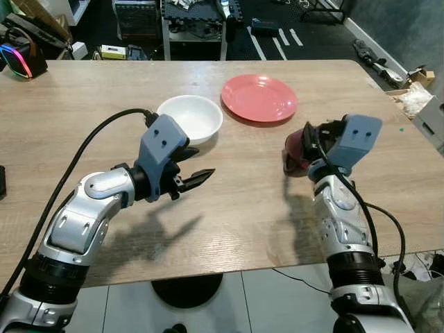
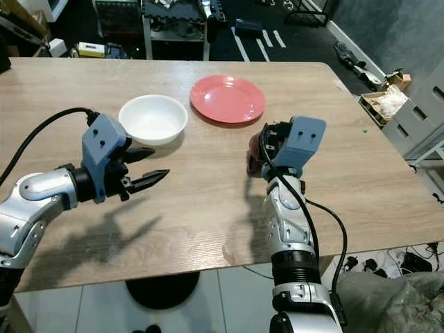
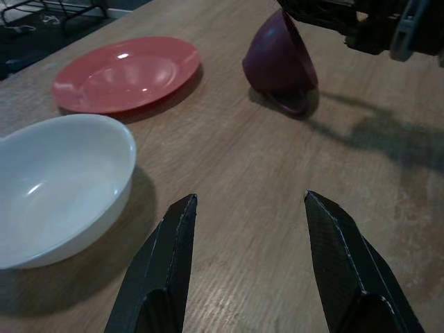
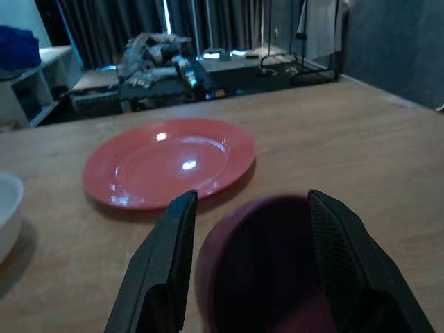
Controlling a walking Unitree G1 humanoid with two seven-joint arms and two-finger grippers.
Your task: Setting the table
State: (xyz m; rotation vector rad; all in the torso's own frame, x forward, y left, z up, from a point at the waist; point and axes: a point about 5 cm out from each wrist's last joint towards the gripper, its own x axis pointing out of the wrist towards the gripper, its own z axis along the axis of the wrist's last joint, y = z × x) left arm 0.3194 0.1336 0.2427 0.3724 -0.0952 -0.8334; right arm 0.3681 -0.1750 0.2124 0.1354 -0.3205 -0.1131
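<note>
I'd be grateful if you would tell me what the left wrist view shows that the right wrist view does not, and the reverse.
Left wrist view alone: most of the white bowl, the maroon cup seen from outside, tilted with its rim on the table, the right gripper's fingers at its upper side, and the left gripper open over bare wood.

Right wrist view alone: the right gripper with its fingers either side of the cup's open mouth, plus shelves and clutter beyond the table's far edge.

Both share the red plate, the cup, the bowl and the wooden table.
</note>
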